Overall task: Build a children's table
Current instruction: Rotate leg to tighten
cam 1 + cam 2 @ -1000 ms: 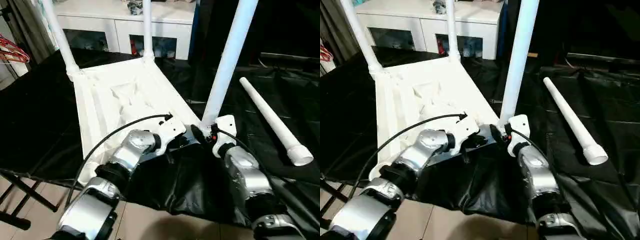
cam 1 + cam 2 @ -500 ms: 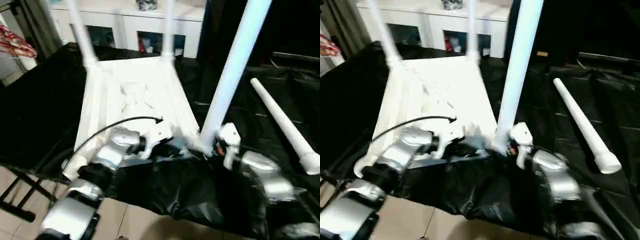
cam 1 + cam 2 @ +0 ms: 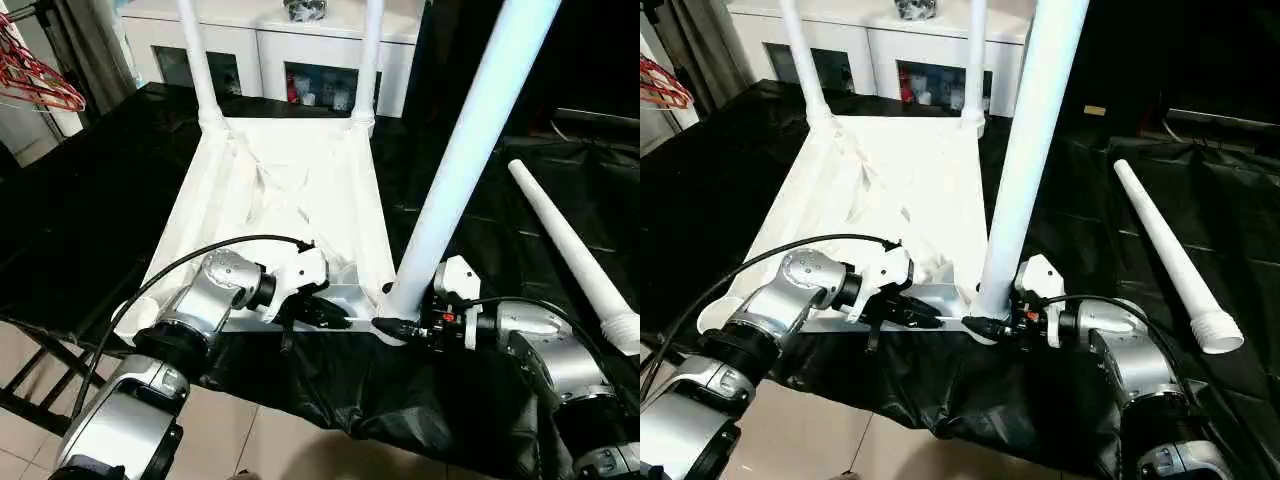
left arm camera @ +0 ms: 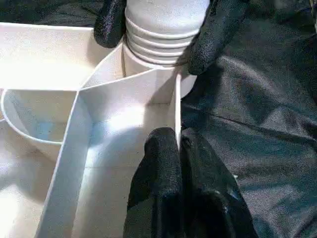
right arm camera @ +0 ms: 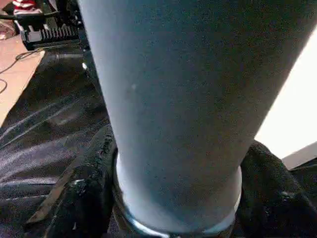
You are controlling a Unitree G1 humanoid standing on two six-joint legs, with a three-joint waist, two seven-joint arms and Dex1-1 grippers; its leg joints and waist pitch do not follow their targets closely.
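Upturned on the black-draped worktop (image 3: 80,200): the white tabletop (image 3: 290,205), ribbed underside showing, its near edge along the worktop's front edge. Rising from its two far corners, two slim legs (image 3: 198,62); from the near right corner socket, a third leg (image 3: 470,150), thick and upright. Lying loose toward the worktop's right edge, well apart from the top, a fourth leg (image 3: 572,252), threaded end nearest the front. At the near edge of the top, left gripper (image 4: 179,148), fingers pressed together on a thin upright rib just beside the occupied socket. At the base of the third leg, right gripper (image 3: 388,318), fingers (image 4: 210,37) spread around the ribbed foot, one each side, touching it.
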